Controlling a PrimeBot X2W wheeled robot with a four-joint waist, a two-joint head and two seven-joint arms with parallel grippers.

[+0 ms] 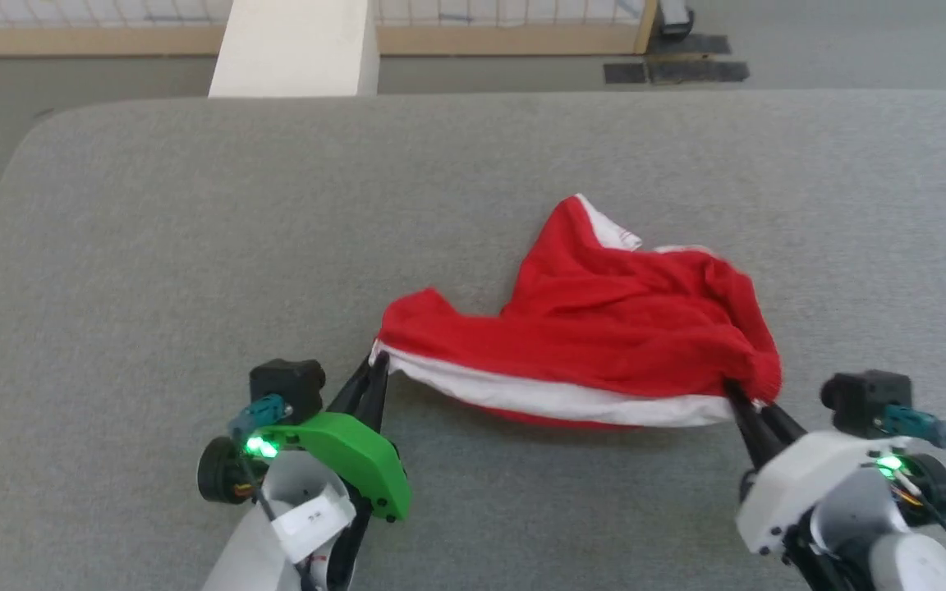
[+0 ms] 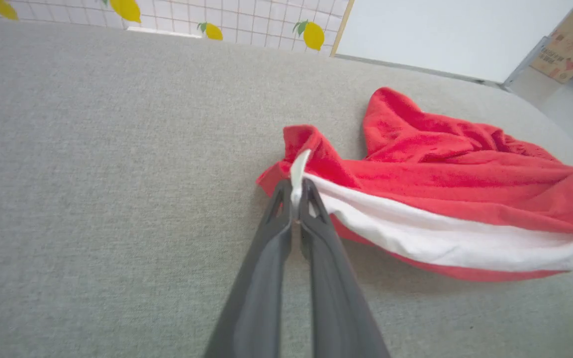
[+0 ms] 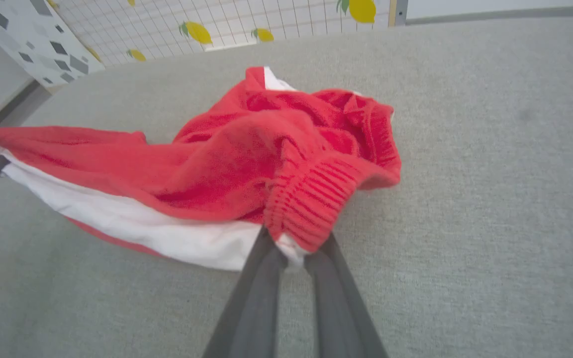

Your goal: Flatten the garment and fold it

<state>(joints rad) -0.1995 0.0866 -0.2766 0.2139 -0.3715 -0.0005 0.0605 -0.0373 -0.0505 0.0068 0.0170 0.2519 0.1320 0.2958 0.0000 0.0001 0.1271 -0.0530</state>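
**Garment point(image 1: 604, 328) pinched at both ends on grey padded surface point(image 1: 194, 246)**

At the lower left of the head view, the left gripper point(image 1: 376, 365), mounted ahead of a green wrist housing point(image 1: 350, 451), has its two dark fingers pressed together on the left end of the garment's white band point(image 1: 555, 398). The left wrist view shows that gripper point(image 2: 295, 191) with a sliver of white trim standing up between its closed fingertips. The red cloth point(image 2: 465, 169) runs off to the right from there.

The white band point(image 2: 440, 233) stretches between the two arms along the near edge of the garment, with a shadow on the surface beneath it. Behind the band, the red fabric lies crumpled and bunched on the grey surface. One peak with a white-trimmed edge points toward the far side. The piece sits right of centre on the surface, well clear of its edges.

At the lower right of the head view, the right gripper point(image 1: 734, 392), on a white wrist housing point(image 1: 801, 476), pinches the opposite end. In the right wrist view, its fingers point(image 3: 294, 248) close on the corner where the white band point(image 3: 142, 223) meets a ribbed red hem point(image 3: 316, 199), with the rest of the garment point(image 3: 227, 164) heaped beyond.

A white pillar point(image 1: 296, 49) stands past the far edge of the surface, and a lemon-patterned wall point(image 2: 217, 20) shows behind it.
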